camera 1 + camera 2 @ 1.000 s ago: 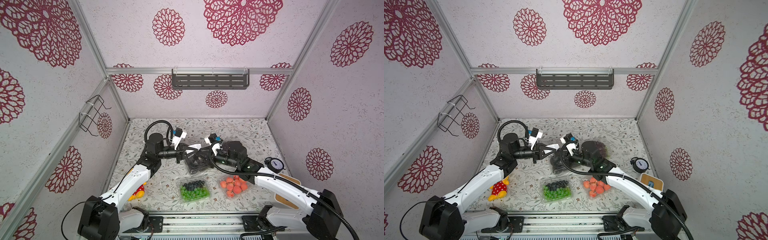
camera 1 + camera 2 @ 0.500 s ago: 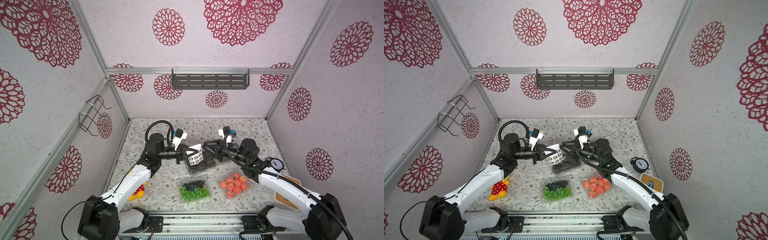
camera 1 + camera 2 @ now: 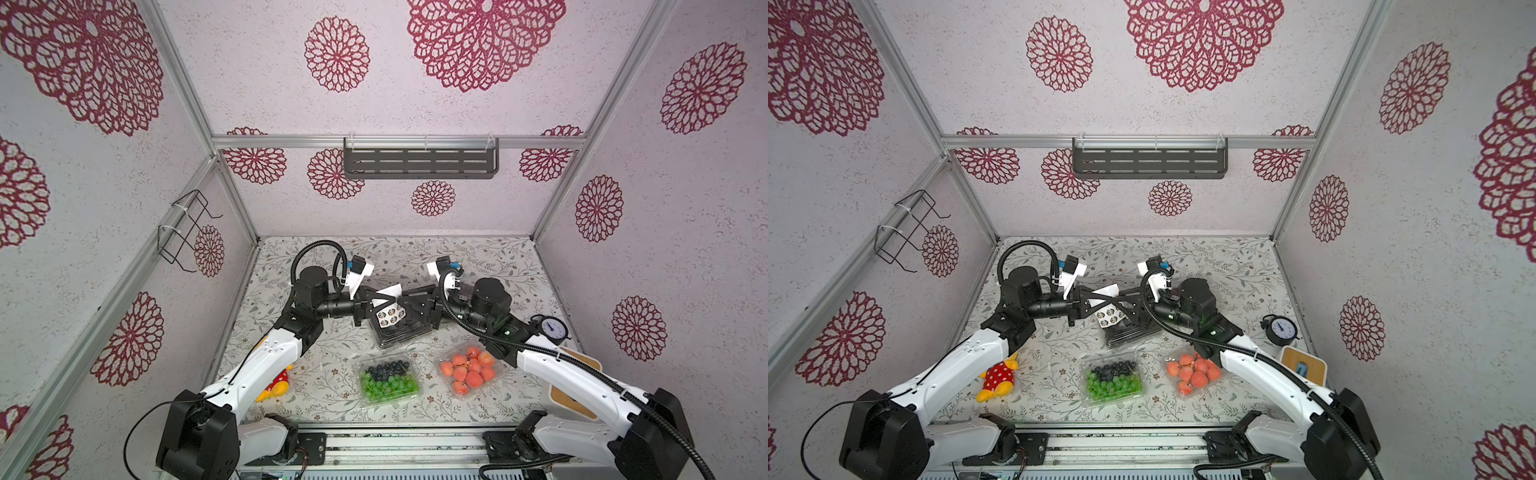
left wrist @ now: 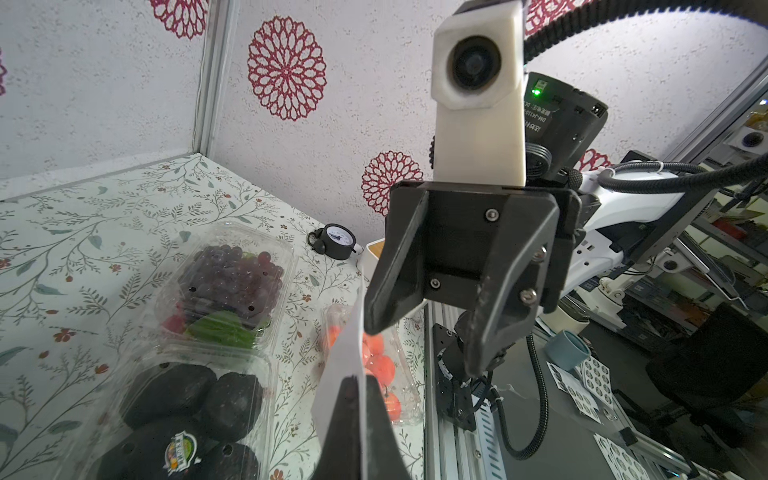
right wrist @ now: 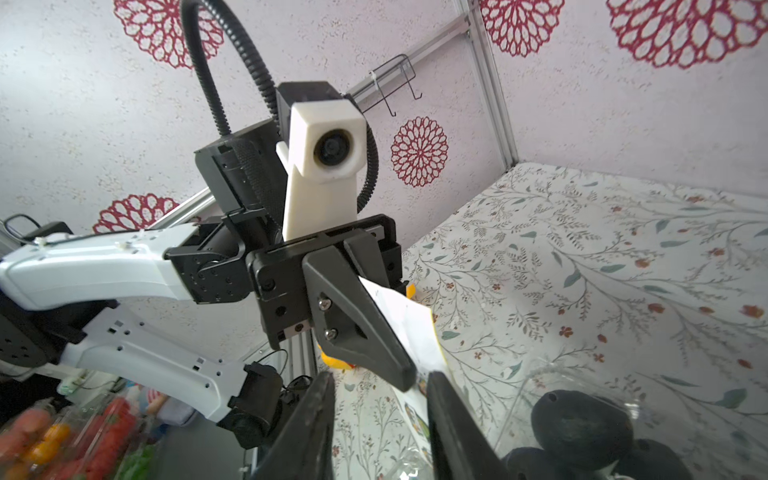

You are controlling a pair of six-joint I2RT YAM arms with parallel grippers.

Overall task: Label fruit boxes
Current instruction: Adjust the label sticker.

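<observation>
Sheet (image 3: 390, 318) clamped in left end effector (image 5: 397, 374); right end effector (image 4: 426, 343) jaws apart at its other edge. Black-fruit box (image 4: 191, 399) at tabletop (image 3: 490, 257) centre, purple box (image 4: 232, 282) just beside; green box (image 3: 388, 380), orange box (image 3: 467, 370) near front edge.

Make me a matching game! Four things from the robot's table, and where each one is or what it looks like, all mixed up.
1 sticker sheet
2 soft toy
3 dial
4 box of green and blue fruit

A red with white dots
B front middle of the table
C pinched in the left gripper
D white face, black rim

Pairs: 1-C, 2-A, 3-D, 4-B
</observation>
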